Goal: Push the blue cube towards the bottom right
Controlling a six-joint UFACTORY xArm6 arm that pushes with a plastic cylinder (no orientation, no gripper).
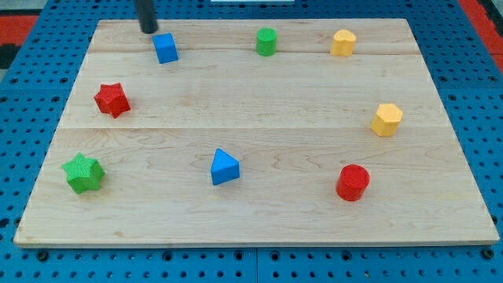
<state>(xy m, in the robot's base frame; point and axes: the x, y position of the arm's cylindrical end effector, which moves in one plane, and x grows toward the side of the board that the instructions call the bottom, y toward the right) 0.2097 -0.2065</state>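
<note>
The blue cube [166,47] sits near the top left of the wooden board [259,212]. My tip [148,30] is just up and to the left of the blue cube, very close to its upper left corner; I cannot tell whether it touches. The dark rod runs up out of the view's top.
A green cylinder [266,41] and a yellow block [343,42] sit along the top. A red star [111,99] and a green star [83,173] are on the left. A blue triangle [224,167], a red cylinder [353,182] and a yellow hexagon [387,119] lie lower and right.
</note>
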